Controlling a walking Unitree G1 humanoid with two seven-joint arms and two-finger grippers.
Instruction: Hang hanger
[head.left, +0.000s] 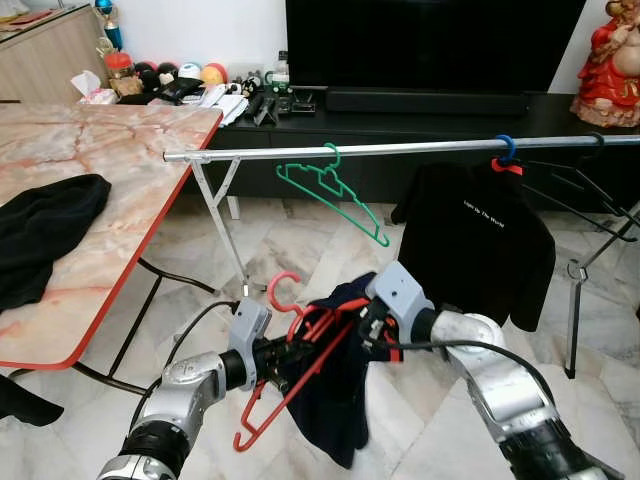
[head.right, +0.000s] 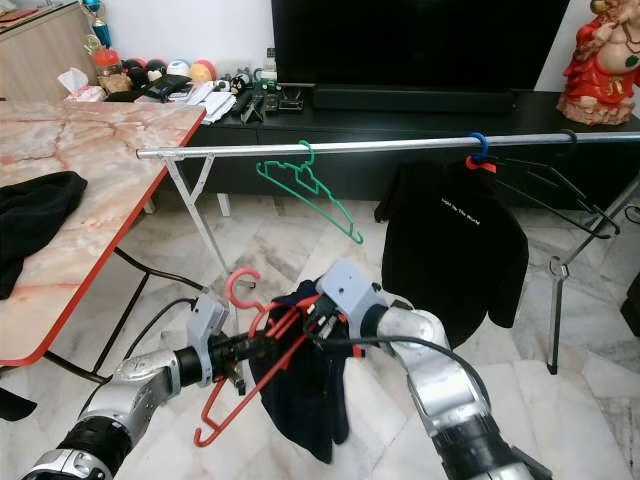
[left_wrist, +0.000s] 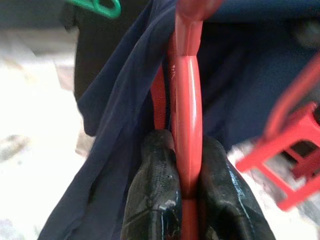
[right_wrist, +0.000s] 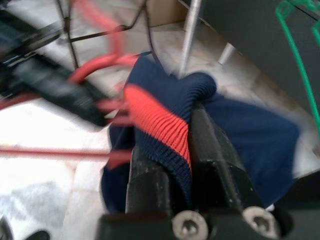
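A red plastic hanger (head.left: 290, 365) hangs low in front of me with a navy garment (head.left: 335, 400) draped over it. My left gripper (head.left: 285, 352) is shut on the red hanger's bar (left_wrist: 186, 125), clamped between both pads. My right gripper (head.left: 368, 325) is shut on the navy garment's collar, which has a red ribbed band (right_wrist: 160, 127). Beyond them a silver clothes rail (head.left: 400, 149) runs across, carrying an empty green hanger (head.left: 330, 195) and a black T-shirt (head.left: 475, 235) on a blue hook.
A marble-topped table with a red edge (head.left: 130, 230) stands at the left, a black cloth (head.left: 45, 225) lying on it. Behind the rail is a black TV cabinet (head.left: 420, 110) with clutter. An empty black hanger hangs at the rail's right end.
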